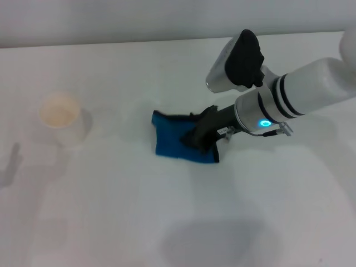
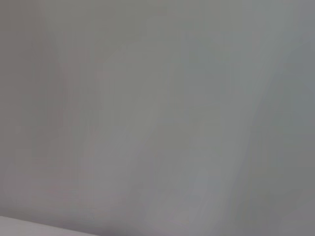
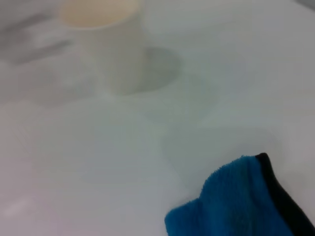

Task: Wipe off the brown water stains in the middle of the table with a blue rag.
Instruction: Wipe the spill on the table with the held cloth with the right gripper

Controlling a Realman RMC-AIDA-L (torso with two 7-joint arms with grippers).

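Observation:
The blue rag [image 1: 171, 142] lies bunched in the middle of the white table [image 1: 139, 211]. My right gripper [image 1: 196, 138] reaches in from the right, its dark fingers closed on the rag's right part and pressing it to the tabletop. The right wrist view shows a corner of the rag [image 3: 236, 204] with its black edging. No brown water stains show in any view; the tabletop beside the rag looks plain white. My left gripper is out of view, and the left wrist view shows only a blank pale surface.
A white paper cup [image 1: 61, 118] with a tan inside stands at the left of the table, well apart from the rag; it also shows in the right wrist view [image 3: 106, 44]. The table's far edge runs along the back.

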